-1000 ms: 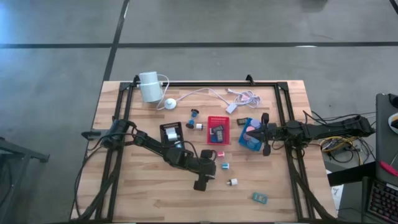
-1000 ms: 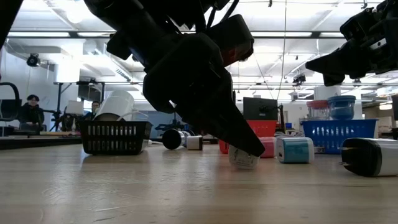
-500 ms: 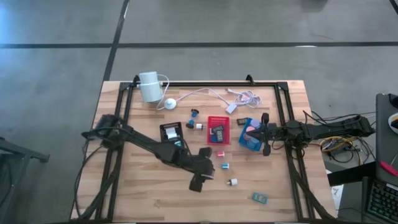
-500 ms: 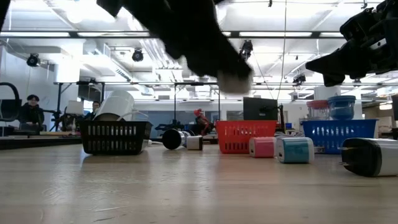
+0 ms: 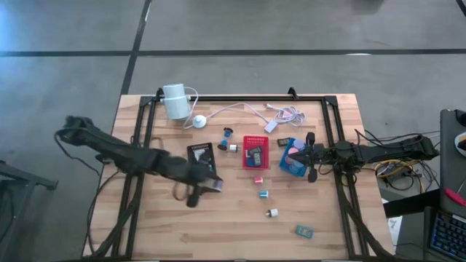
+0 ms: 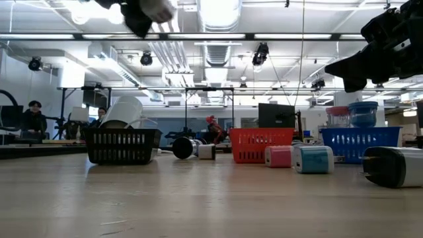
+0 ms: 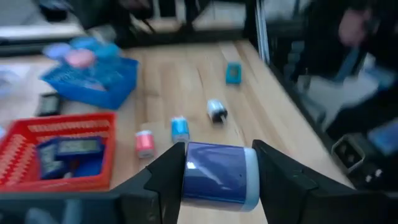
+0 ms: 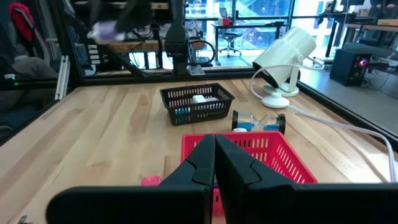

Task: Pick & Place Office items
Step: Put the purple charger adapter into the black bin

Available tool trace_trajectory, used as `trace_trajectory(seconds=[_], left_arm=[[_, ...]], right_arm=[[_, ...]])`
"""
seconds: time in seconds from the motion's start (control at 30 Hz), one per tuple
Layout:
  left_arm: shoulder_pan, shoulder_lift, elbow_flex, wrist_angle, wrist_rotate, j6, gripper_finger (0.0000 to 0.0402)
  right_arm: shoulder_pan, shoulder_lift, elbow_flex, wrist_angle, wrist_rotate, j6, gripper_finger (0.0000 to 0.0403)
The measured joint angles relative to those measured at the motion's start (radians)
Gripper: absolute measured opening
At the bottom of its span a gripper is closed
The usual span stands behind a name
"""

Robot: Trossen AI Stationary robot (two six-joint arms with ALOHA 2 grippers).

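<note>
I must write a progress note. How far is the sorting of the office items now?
Partly done. Items already lie in the black tray, red tray and blue tray. The left gripper holds a blue-and-white block above the table. Several pieces remain loose; the right gripper waits shut.

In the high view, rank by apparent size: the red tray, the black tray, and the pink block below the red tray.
1. Red tray, largest.
2. Black tray, slightly smaller, though the left arm partly covers it, so this gap is unsure.
3. Pink block, clearly smallest.
</note>
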Motion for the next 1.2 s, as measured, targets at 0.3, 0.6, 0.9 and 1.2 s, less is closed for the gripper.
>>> trace_trajectory(seconds=[0.3,0.6,0.9,1.2], left_arm=[[0.001,-0.421,-0.483,0.429,-0.243,-0.138,0.0168],[0.002,-0.645,-0.629,0.452,-0.301,-0.091,0.0167],[0.002,-0.775,-0.701,0.439,-0.344,0.029,0.0167],[0.003,-0.833,-0.767,0.443,-0.407,-0.039,0.0167]], right_arm=[[0.000,0.001,0.000,0.000,0.001,0.010,0.0008],[0.000,0.000,0.000,0.008,0.002,0.034,0.0008],[0.000,0.002,0.000,0.061,0.002,0.027,0.0008],[0.000,0.001,0.000,0.086,0.001,0.031,0.0008]])
